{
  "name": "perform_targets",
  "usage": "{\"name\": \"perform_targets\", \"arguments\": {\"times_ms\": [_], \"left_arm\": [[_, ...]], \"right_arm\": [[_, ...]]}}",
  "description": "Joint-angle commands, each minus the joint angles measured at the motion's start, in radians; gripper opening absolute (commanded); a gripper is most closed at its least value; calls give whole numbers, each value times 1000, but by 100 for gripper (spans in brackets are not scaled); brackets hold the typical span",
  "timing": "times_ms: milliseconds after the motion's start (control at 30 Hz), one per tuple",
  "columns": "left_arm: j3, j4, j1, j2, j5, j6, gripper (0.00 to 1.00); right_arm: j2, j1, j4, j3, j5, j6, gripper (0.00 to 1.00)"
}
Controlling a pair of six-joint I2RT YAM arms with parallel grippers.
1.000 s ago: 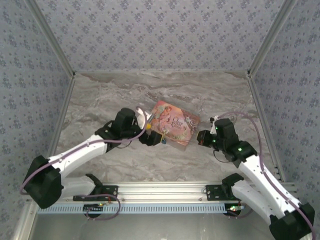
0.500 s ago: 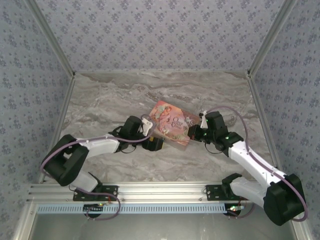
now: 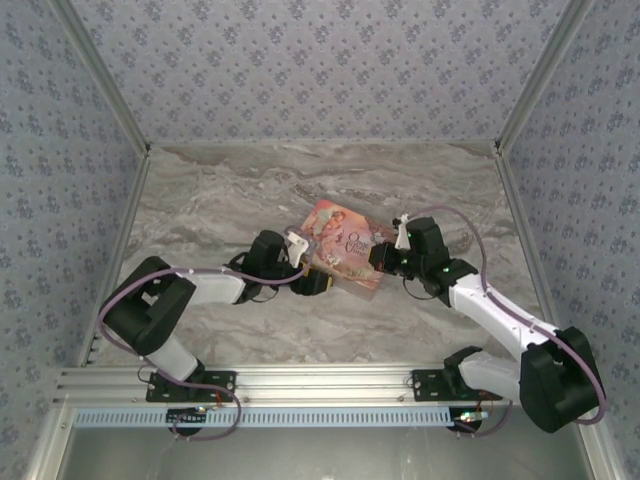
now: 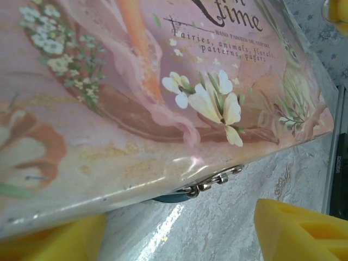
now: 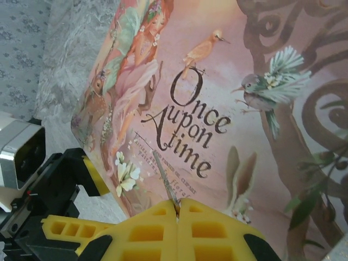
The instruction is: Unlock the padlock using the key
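Observation:
In the left wrist view, the tiny teal padlock (image 4: 173, 197) peeks out from under the near edge of the pink book (image 4: 163, 87), with silver metal links (image 4: 213, 181) beside it. My left gripper (image 4: 176, 236) is open; its yellow fingers (image 4: 296, 231) stand wide apart in front of the padlock without touching it. In the right wrist view, my right gripper (image 5: 178, 211) is shut on the key (image 5: 165, 179), whose thin silver blade points out over the book cover (image 5: 228, 109). From above, the left gripper (image 3: 312, 284) and the right gripper (image 3: 381, 263) flank the book (image 3: 345, 248).
The book lies tilted on the marble table (image 3: 230, 190), its near edge raised over the padlock. Patterned walls (image 3: 90, 170) close in the left, back and right sides. The left gripper's black and yellow body (image 5: 51, 187) sits just left of the book in the right wrist view.
Both arms have closed in on the book. The left arm folded down low, its gripper at the book's near edge. The right gripper moved left and up to the book's right edge.

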State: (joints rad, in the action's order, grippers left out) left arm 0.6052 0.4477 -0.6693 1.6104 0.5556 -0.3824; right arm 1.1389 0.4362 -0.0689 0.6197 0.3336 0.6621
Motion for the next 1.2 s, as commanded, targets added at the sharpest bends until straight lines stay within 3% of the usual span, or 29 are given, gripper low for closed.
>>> {"name": "perform_targets", "arguments": {"times_ms": [0, 200, 500, 833, 1167], "left_arm": [[1, 71, 12, 27, 39, 2, 68], [11, 167, 59, 82, 58, -45, 65], [51, 101, 96, 96, 95, 17, 64], [-52, 284, 94, 123, 141, -68, 62], [-16, 266, 73, 148, 144, -55, 68]], "right_arm": [[26, -4, 49, 2, 1, -6, 0], [68, -4, 22, 0, -57, 8, 0], [131, -5, 15, 16, -94, 7, 0], [156, -6, 33, 25, -91, -10, 0], [171, -4, 44, 28, -86, -10, 0]]}}
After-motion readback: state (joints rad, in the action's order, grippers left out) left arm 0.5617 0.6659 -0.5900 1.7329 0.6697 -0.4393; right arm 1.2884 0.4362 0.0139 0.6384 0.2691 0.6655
